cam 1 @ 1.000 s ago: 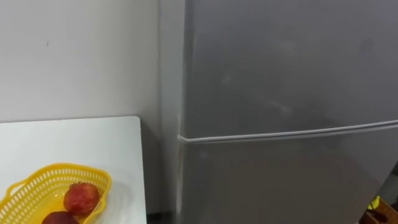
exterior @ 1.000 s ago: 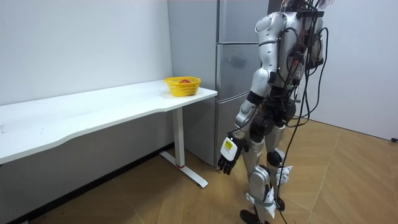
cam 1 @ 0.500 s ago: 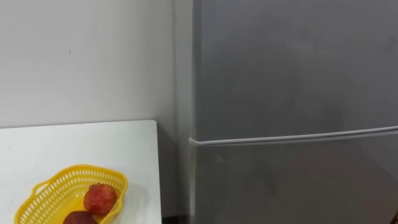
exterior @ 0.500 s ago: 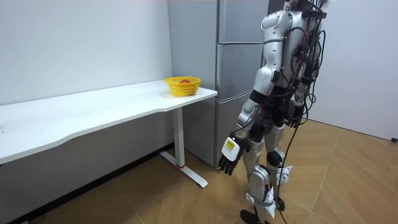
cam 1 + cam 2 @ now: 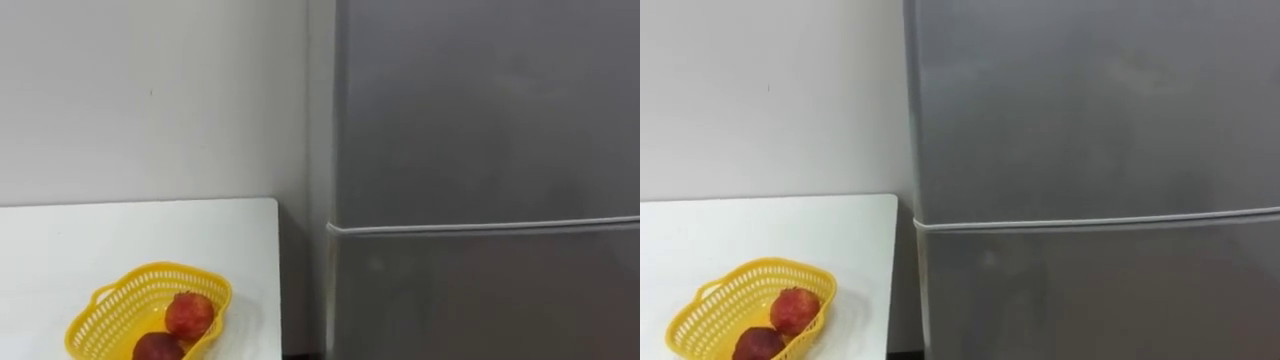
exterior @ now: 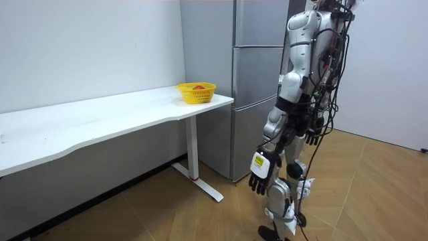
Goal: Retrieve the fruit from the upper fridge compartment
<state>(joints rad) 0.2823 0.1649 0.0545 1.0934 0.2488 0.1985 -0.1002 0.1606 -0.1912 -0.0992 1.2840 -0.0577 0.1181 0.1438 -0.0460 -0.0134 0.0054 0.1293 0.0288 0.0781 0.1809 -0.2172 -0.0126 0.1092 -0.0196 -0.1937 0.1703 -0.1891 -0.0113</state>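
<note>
The grey fridge stands shut in front of me; its upper door (image 5: 480, 110) fills the right of the eye views, above the pale seam (image 5: 480, 226) that parts it from the lower door (image 5: 1090, 300). In the room view I stand facing the fridge (image 6: 257, 40), close to it. My left hand (image 6: 259, 175) hangs by my thigh, fingers relaxed and holding nothing. My right hand (image 6: 312, 136) shows as a dark shape behind my hip.
A white table (image 5: 100, 240) stands against the wall to the fridge's left, its corner close to the fridge side. Near that corner sits a yellow basket (image 5: 150, 270) with two red fruits (image 5: 190, 314). Wooden floor (image 6: 374, 201) lies open to the room view's right.
The eye view has swung left, so fridge and basket sit further right in the picture. In the room view my body has turned and the left hand has swung in towards my leg.
</note>
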